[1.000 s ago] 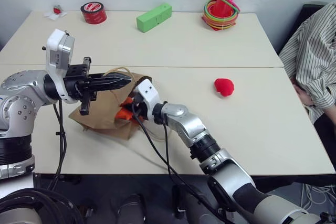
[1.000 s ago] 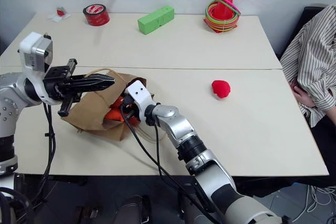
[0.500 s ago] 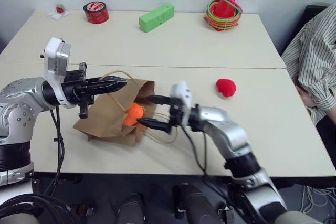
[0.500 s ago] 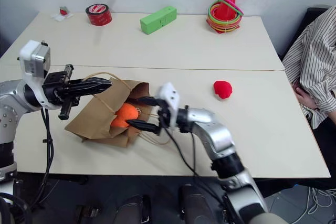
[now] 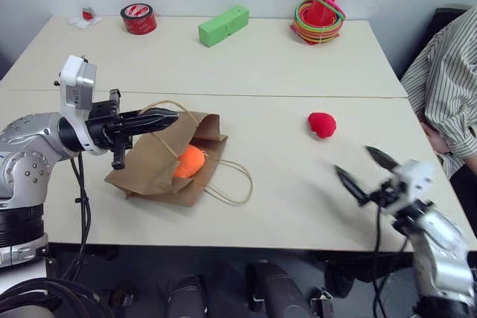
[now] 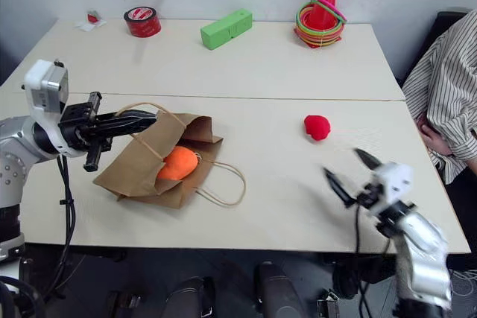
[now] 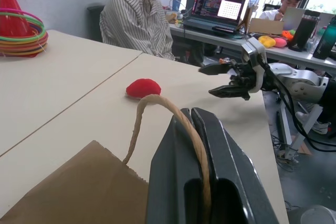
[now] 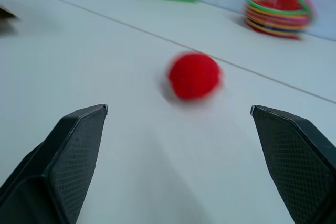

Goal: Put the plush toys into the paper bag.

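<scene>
I see L hand (image 5: 165, 116) pinching bag handle (image 7: 157, 109); orange toy (image 5: 189, 161) in paper bag (image 5: 153, 165); R hand (image 5: 361, 171) spread, red toy (image 5: 322, 124) at its 12 o'clock.

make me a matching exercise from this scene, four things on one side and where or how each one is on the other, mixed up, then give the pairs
Things:
1. orange plush toy
2. red plush toy
3. left tool
4. right tool

Places or states:
A. open and empty, above the table's near edge
B. shut on a cord handle of the paper bag
C. lying in the mouth of the paper bag
D. lying alone on the bare table, outside the bag

Pairs: 1-C, 2-D, 3-B, 4-A
</scene>
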### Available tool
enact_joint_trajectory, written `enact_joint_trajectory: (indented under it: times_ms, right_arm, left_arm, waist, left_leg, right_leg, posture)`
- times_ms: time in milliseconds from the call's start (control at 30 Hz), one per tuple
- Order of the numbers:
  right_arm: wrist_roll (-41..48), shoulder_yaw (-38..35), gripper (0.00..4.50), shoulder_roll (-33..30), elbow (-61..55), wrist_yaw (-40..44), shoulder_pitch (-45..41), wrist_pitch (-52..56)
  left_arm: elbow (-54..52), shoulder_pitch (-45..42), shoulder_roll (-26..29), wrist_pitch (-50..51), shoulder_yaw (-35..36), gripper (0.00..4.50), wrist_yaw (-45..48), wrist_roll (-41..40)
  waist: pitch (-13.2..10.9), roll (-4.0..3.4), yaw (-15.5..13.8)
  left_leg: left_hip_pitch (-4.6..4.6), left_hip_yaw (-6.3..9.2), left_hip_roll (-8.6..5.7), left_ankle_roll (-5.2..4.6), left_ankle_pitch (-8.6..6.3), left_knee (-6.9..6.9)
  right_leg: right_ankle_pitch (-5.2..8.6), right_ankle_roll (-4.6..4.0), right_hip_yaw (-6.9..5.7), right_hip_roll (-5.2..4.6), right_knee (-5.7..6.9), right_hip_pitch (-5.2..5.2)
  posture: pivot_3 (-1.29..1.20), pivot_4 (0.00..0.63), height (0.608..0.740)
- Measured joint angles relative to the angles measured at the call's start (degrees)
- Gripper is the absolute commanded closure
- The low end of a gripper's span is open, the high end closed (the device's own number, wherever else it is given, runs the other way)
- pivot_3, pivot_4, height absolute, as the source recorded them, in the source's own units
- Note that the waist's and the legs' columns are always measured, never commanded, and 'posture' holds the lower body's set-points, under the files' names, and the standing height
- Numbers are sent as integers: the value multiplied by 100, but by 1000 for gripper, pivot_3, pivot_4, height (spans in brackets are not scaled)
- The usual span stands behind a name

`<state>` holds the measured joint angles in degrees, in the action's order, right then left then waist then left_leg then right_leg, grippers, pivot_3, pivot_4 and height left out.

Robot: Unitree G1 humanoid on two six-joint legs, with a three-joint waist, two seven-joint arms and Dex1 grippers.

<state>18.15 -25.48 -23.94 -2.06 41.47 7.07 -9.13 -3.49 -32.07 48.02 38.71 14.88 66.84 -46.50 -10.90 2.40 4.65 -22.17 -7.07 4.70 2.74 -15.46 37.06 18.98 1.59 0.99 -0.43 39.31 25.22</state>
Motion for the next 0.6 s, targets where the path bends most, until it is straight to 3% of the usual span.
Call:
enact_joint_trajectory:
  times_ms: [133,267,433,600]
  right_arm:
    - [-97,-13,35,89,34,-365,269,-86]
    - [-110,179,35,86,-29,-735,-223,236]
    - [-90,923,35,-494,349,-817,-2287,1858]
    - [-263,1497,35,-713,1775,-580,-3700,2702]
  left_arm:
    - [177,-234,-1,-113,-150,4500,142,100]
    - [213,-336,1,-190,-286,4500,267,190]
    - [253,-545,-42,-239,-433,4500,343,266]
    - [230,-539,-64,-247,-471,4500,371,313]
  waist:
    - [-5,-8,61]
    - [-6,-9,89]
    - [-13,-17,123]
    - [-13,-17,34]
  left_leg:
    - [61,-8,-3,5,1,-11]
    - [100,-8,0,8,0,-26]
    - [100,-14,-2,6,3,-26]
    - [89,-19,2,12,-3,-46]
  right_leg:
    - [0,1,19,8,5,-50]
    - [1,3,34,9,-1,-82]
    - [1,10,58,15,9,-69]
    - [6,9,64,26,-23,-62]
  posture:
    - [0,150,740]
    - [0,150,740]
    - [0,150,740]
    - [0,150,740]
